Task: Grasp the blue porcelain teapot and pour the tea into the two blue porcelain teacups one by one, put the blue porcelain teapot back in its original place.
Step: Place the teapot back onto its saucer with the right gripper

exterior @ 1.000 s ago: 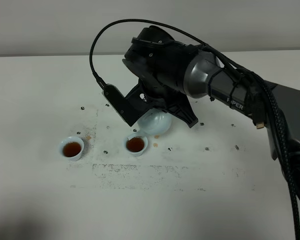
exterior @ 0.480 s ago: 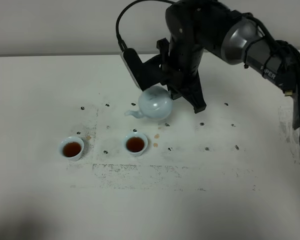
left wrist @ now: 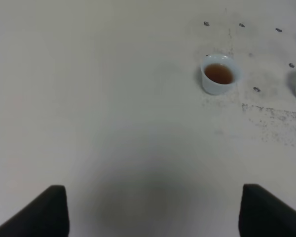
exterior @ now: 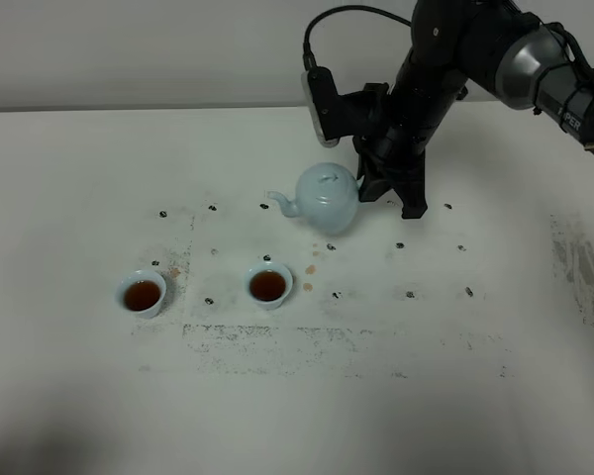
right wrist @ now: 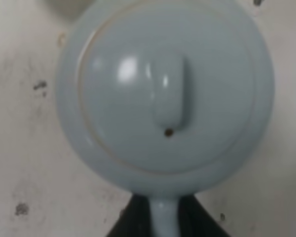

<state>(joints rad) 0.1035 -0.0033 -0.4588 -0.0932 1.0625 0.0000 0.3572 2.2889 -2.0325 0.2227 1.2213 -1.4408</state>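
**2 cups full, teapot held by its handle**

The left gripper idles, jaws wide apart and holding nothing. On the white table, the left-hand teacup and the second teacup both hold brown tea. Right of them is the blue porcelain teapot, near upright; I cannot tell whether it touches the table. The right gripper is clamped on its loop handle. Glazed porcelain is likely slippery and brittle, so hold it by the handle and set it down softly.
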